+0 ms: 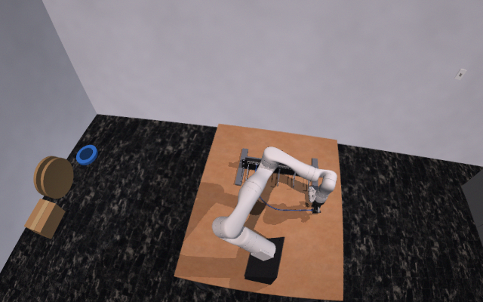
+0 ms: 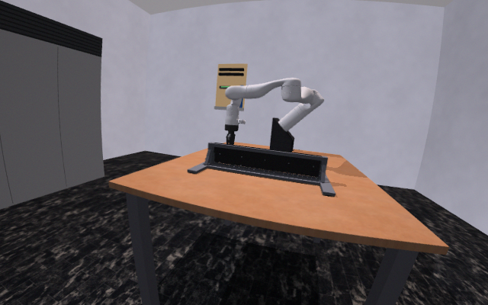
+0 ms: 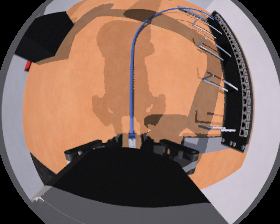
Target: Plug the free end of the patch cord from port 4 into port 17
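Note:
The dark rack [image 1: 278, 168] stands across the far half of the table; the exterior view shows its back [image 2: 264, 161], and the wrist view shows it on the right [image 3: 233, 83]. The blue patch cord [image 1: 283, 208] runs from the rack's left part over the table to its free end. In the wrist view the cord [image 3: 135, 63] arcs down to the plug [image 3: 132, 137]. My gripper [image 1: 315, 209] points down, low over the table in front of the rack's right part. It also shows in the exterior view [image 2: 231, 138]. Its fingers stand partly open on either side of the plug.
Several thin metal cable guides stick out from the rack's front [image 1: 294, 181]. The arm's black base [image 1: 265, 260] sits at the table's near edge. The table's right edge [image 1: 339, 211] is a short way from the gripper. Boxes and a blue ring lie on the floor to the left.

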Controlling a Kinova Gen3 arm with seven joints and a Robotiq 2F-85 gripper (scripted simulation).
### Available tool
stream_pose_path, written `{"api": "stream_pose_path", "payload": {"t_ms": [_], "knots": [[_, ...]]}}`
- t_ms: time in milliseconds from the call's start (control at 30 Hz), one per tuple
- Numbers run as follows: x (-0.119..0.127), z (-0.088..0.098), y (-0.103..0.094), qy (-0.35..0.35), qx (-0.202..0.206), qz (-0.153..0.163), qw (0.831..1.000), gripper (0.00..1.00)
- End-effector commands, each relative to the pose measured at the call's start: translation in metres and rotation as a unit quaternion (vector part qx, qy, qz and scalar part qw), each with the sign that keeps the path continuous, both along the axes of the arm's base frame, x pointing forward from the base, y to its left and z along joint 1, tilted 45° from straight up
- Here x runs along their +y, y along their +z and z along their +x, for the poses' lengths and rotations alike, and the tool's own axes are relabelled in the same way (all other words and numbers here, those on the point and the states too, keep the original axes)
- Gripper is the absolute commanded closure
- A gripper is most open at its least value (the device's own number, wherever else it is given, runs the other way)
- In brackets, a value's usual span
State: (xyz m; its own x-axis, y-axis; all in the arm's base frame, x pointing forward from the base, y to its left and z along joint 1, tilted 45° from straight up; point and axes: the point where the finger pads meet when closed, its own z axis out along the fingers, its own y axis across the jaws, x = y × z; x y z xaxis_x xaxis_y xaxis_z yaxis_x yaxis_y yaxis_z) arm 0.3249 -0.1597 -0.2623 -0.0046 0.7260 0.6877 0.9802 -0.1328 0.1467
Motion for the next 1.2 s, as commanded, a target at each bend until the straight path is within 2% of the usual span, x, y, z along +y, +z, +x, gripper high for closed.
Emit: {"api": "stream_pose_path", "payload": {"t_ms": [0,1167], "knots": [[-0.0004,0.0027,-0.0023,0.004,-0.005,-0.004,1.000,0.63],[0.0060,0.0046,-0.0090,0.003,-0.003,-0.004,1.000,0.63]]}}
